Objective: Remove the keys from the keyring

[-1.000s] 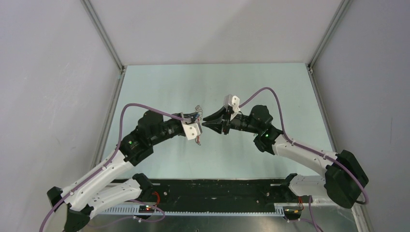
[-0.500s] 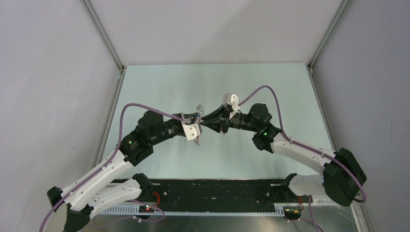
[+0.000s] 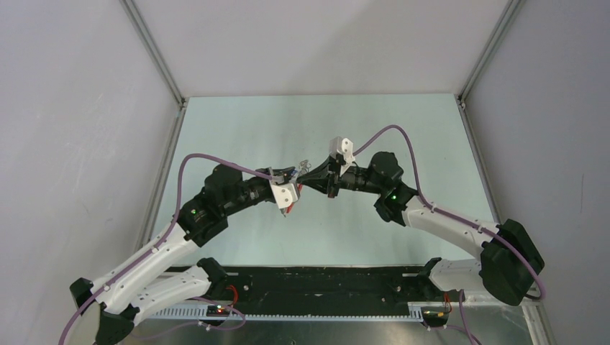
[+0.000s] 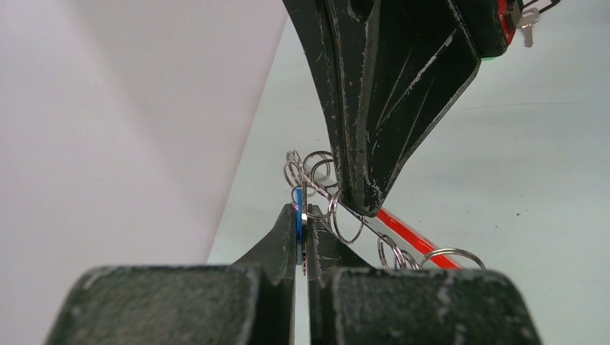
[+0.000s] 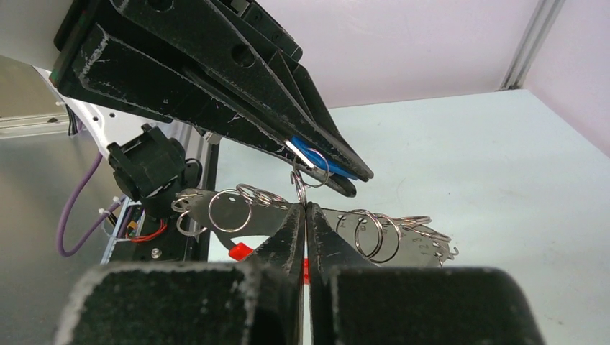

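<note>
"Top external, quick: where are the arms?"
"Both reach in over the table (image 3: 403, 129), with their tips meeting near its centre."
"Left gripper (image 4: 302, 218)?"
"Its jaws are clamped flat on a blue-headed key (image 4: 298, 219), seen edge-on in the left wrist view."
"Right gripper (image 5: 306, 210)?"
"Tips are pressed together, pinching a small split ring (image 5: 300, 183) that touches the blue key's head."
"Keyring (image 5: 406, 236)?"
"It hangs just under both grippers. It's a pale grey wavy strip strung with more split rings, with the red band at one end."
"Other keys?"
"One silvery key (image 4: 527, 30) sits in the top corner of the left wrist view, beside something red. Can't tell its head colour."
</note>
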### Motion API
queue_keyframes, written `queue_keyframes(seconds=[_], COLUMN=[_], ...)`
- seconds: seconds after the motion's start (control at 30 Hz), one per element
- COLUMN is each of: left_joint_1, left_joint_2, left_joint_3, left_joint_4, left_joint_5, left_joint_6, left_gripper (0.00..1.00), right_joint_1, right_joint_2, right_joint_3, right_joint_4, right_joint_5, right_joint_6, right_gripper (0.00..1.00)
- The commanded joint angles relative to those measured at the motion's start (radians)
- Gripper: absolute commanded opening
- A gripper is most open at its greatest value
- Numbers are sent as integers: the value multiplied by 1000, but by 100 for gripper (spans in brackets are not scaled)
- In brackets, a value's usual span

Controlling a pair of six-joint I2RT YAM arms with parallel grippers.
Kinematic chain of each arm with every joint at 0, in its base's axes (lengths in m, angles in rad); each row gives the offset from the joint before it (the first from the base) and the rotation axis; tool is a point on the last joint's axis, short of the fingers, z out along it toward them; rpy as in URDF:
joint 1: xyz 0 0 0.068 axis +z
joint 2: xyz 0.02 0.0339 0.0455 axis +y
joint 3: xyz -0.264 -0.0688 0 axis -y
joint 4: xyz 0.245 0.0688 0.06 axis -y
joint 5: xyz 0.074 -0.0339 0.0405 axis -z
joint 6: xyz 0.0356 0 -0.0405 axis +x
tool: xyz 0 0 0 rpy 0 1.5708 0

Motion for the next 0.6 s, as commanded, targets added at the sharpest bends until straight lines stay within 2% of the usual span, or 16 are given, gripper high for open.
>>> queue_keyframes(seconds=[0.0, 0.07, 0.4, 0.57], left_joint_1=[6, 6, 5, 4], left_joint_2=[-18, -19, -17, -7], left_joint_3=[28, 27, 22, 24], left_joint_4=[61, 61, 61, 61], left_joint_5=[19, 13, 0, 10], left_joint_6=[-17, -14, -6, -8], left_gripper=[0, 0, 0, 0], right_joint_1=[8, 8, 30, 66], right_joint_2=[-5, -14, -10, 11], right_joint_3=[66, 76, 305, 391], right_joint_4=[-9, -50, -672, -858], right_joint_5=[-15, -14, -11, 34], right_joint_6=[-13, -20, -146, -206], right_gripper=[0, 0, 0, 0])
